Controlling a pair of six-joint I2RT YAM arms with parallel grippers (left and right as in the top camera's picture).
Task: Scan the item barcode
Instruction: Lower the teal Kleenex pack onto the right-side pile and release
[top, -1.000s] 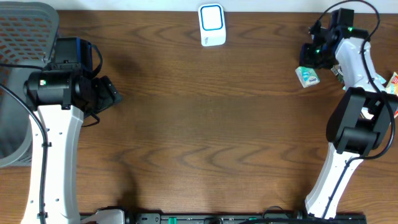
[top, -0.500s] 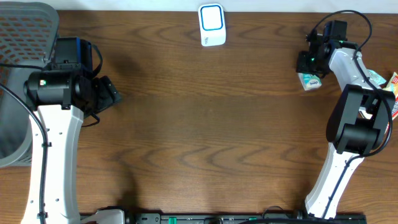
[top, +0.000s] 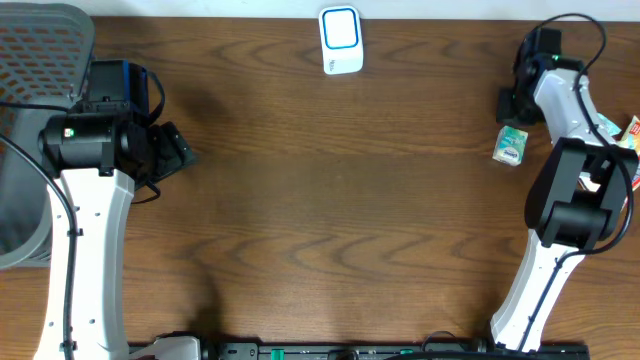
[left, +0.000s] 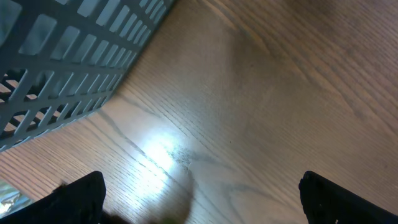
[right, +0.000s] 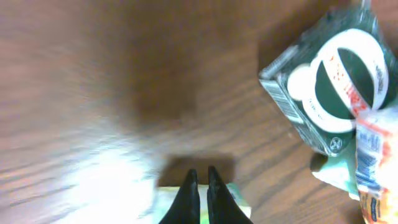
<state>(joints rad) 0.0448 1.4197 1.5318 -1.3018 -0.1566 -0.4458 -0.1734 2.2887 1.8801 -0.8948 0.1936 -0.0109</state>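
Observation:
The item is a small light-green and white packet (top: 510, 145) lying flat on the wooden table at the far right. In the right wrist view the packet (right: 239, 202) shows blurred under my right gripper (right: 200, 171), whose two dark fingers are pressed together over its top with nothing between them. Overhead, the right gripper (top: 508, 108) sits just behind the packet. The white scanner with a blue-framed face (top: 340, 40) stands at the back middle of the table. My left gripper (top: 180, 150) stays at the far left, jaws wide and empty (left: 200, 199).
A grey mesh basket (top: 40, 60) stands at the left edge, its wall close to the left gripper (left: 62, 56). A dark green carton (right: 329, 81) and an orange packet (top: 632, 132) lie at the right edge beside the right arm.
The right wrist swung right and toward the front. The packet slid from under the gripper toward the front right and turned. The left arm did not move.

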